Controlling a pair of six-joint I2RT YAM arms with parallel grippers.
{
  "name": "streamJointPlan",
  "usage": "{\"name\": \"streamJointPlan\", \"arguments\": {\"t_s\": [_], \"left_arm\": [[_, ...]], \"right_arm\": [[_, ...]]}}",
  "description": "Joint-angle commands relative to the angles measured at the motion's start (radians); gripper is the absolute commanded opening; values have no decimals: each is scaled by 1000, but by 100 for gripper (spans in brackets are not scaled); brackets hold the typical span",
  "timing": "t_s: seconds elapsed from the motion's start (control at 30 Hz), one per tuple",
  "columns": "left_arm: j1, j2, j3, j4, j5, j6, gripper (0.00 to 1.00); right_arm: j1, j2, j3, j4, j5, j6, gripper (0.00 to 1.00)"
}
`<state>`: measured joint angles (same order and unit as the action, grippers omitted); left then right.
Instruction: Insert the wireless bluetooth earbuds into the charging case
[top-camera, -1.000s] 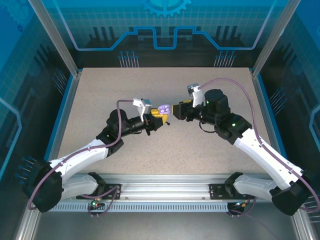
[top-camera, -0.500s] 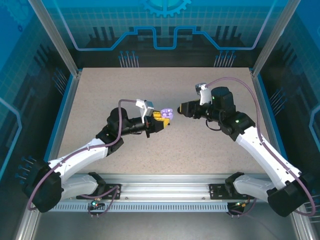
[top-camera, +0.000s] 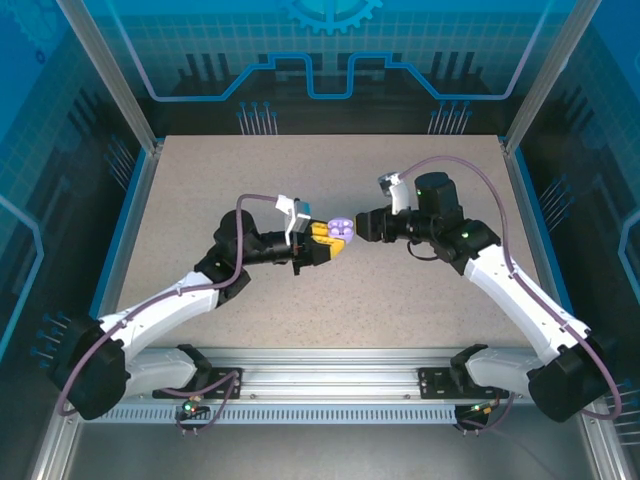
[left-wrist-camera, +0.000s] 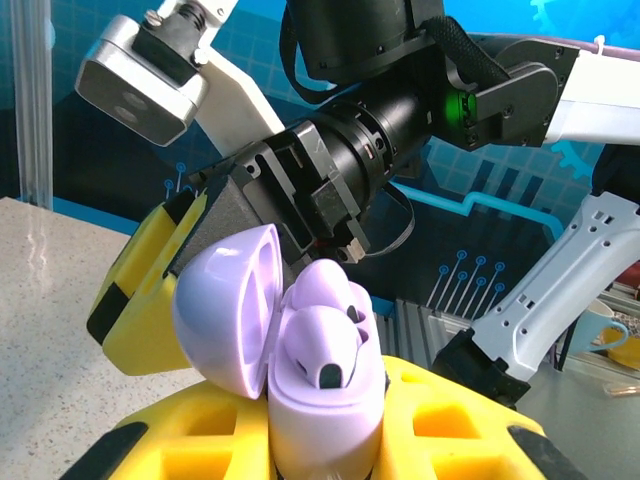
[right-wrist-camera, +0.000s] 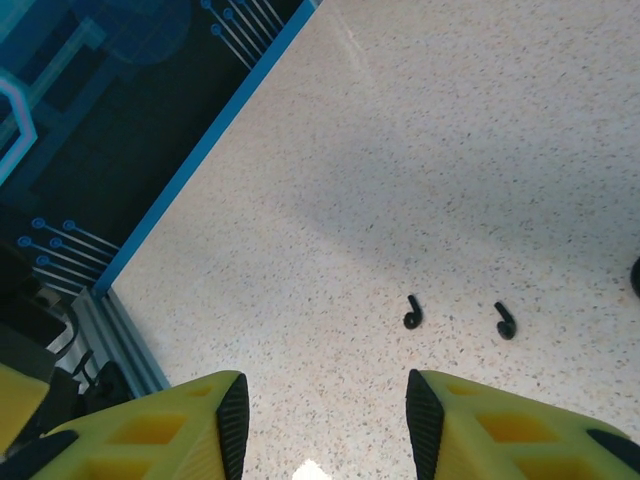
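Right wrist (top-camera: 378, 222) has rolled; two black earbuds (right-wrist-camera: 412, 312) lie beyond its parted jaws.

The left arm (top-camera: 190, 292) reached further out, carrying the open case (top-camera: 341, 228) right, toward mid-desk; the right fingers (top-camera: 361, 223) backed off from the case, rolled over with the wrist, then edged back just beside it.

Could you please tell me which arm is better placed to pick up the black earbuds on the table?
Right: the right gripper is open and empty, with both black earbuds lying ahead of it; the left gripper is shut on the lavender case.
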<state>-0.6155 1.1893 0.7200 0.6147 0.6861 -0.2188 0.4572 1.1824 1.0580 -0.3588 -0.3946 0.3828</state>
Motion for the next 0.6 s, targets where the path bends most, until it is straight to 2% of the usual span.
{"name": "streamJointPlan", "arguments": {"t_s": [0.0, 0.57], "left_arm": [[-15, 22, 48, 13, 37, -10, 8], [-17, 68, 62, -50, 18, -4, 8]], "right_arm": [[21, 5, 26, 0, -55, -31, 48], [44, -83, 1, 46, -17, -48, 48]]}}
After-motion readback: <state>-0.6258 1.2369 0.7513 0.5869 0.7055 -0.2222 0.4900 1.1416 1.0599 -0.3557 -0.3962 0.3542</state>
